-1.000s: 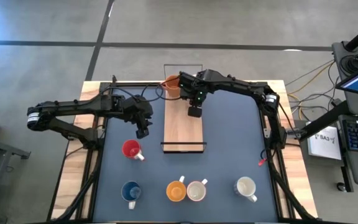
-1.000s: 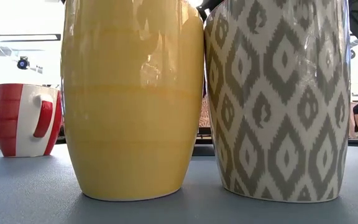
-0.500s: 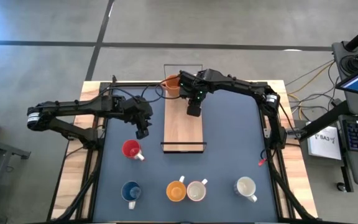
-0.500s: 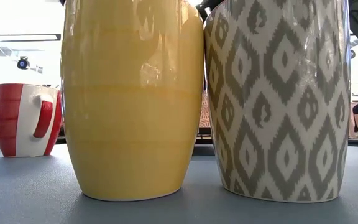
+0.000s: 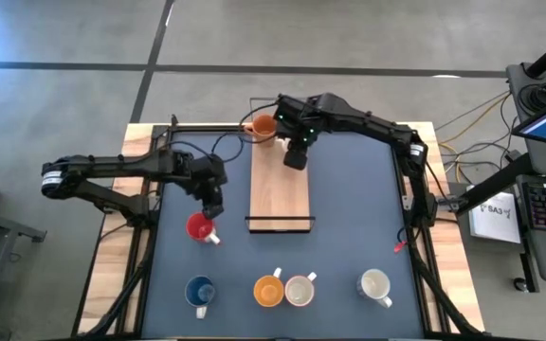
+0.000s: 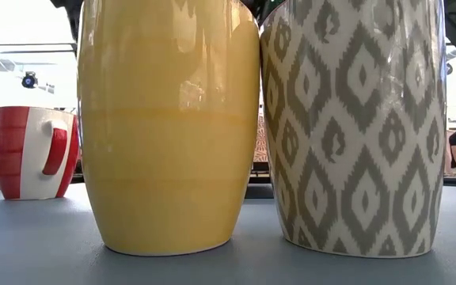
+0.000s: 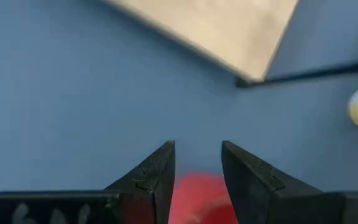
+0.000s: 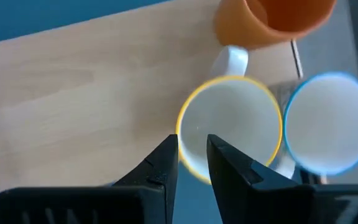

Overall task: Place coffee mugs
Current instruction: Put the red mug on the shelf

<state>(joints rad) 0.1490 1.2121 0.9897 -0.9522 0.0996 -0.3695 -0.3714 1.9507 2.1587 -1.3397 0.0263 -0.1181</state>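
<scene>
My left gripper (image 5: 213, 206) hangs open just above the red mug (image 5: 200, 227), which shows between its fingertips (image 7: 197, 196). My right gripper (image 8: 192, 158) is open over the far half of the wooden board (image 5: 280, 194). Below it a white mug with a yellow rim (image 8: 232, 124) stands upright on the board. Beside that are a white mug with a blue rim (image 8: 328, 121) and an orange mug (image 5: 263, 126). In the high view the right arm hides the two white ones.
Along the near edge of the blue mat stand a blue mug (image 5: 200, 291), an orange mug (image 5: 268, 290), a patterned white mug (image 5: 300, 290) and another white mug (image 5: 375, 286). A black bar (image 5: 278, 224) closes the board's near end. Bare mat lies right of the board.
My left gripper has sunk and shifted toward the near edge, rolling a little, and now stands over the red mug. My right gripper has risen from the board and shows nearer its far end. No mug has moved.
</scene>
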